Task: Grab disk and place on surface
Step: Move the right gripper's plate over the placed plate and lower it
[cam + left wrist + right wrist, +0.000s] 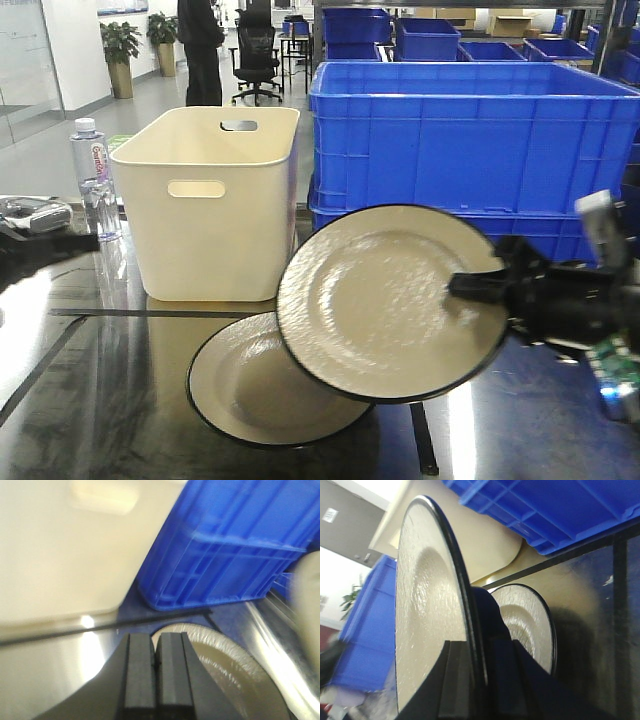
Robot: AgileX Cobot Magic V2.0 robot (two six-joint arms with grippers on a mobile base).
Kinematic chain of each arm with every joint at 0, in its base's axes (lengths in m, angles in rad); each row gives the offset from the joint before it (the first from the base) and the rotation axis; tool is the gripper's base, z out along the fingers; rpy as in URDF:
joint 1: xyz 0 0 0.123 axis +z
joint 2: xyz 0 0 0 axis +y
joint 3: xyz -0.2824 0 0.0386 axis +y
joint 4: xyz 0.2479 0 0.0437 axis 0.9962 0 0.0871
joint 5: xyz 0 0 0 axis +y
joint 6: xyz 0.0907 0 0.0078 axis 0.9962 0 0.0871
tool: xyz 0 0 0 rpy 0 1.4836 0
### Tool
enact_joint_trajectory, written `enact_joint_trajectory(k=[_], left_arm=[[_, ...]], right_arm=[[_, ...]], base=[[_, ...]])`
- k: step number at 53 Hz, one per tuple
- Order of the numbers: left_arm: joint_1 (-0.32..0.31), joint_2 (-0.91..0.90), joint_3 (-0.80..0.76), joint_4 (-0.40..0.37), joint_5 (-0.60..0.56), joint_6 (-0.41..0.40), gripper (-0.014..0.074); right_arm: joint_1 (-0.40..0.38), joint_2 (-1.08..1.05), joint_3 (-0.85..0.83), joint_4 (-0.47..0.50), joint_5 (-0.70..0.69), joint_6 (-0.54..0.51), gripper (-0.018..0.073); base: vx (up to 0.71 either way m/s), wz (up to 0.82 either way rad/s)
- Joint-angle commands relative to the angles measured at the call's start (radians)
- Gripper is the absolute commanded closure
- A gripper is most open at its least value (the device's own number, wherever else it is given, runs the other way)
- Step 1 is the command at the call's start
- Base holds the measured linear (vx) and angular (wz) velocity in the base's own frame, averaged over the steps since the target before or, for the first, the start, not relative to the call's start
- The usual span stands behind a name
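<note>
A cream disk with a black rim (385,300) hangs tilted on edge above the glossy dark grey surface (100,400). My right gripper (475,285) is shut on its right rim. In the right wrist view the fingers clamp the rim of this disk (427,615) at my right gripper (479,647). A second, matching disk (260,385) lies flat on the surface, partly hidden behind the held one; it also shows as the flat disk (525,625) and the flat disk (240,670). My left gripper (156,642) is shut on nothing, high over the surface (60,660) at the far left (85,243).
A cream bin (215,205) stands behind the disks. Stacked blue crates (470,140) fill the back right. A water bottle (92,175) stands left of the bin. Thin black lines (160,313) cross the tabletop.
</note>
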Motion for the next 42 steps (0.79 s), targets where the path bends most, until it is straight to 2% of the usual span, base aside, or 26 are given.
enact_joint_trajectory(k=[1,8,14,18,26,32,42], left_arm=[[0.008,-0.119,-0.034,0.016,0.028,-0.029,0.0605],[0.008,-0.199,-0.034,0.147,0.016,-0.122,0.0601],[0.008,-0.233,-0.034,0.23,0.011,-0.177,0.0598],[0.008,-0.244,-0.034,0.256,0.013,-0.191,0.0598],[0.008,-0.25,-0.034,0.257,0.016,-0.191,0.0598],[0.008,-0.25,-0.034,0.257,0.017,-0.191,0.0598],[0.008,-0.25,-0.034,0.257,0.013,-0.191,0.0598]], right_arm=[[0.087,0.015,-0.045,0.173,-0.087,-0.073,0.0568],[0.181,0.147,-0.127,0.266,-0.115,-0.139,0.0568],[0.23,0.251,-0.216,0.267,-0.116,-0.14,0.0568],[0.244,0.303,-0.253,0.267,-0.115,-0.139,0.0565],[0.251,0.336,-0.272,0.262,-0.128,-0.141,0.0525],[0.251,0.336,-0.272,0.231,-0.141,-0.17,0.0435],[0.25,0.336,-0.272,0.215,-0.138,-0.203,0.0179]], base=[[0.0,0.0],[0.0,0.0],[0.0,0.0],[0.0,0.0],[0.0,0.0],[0.0,0.0],[0.0,0.0]])
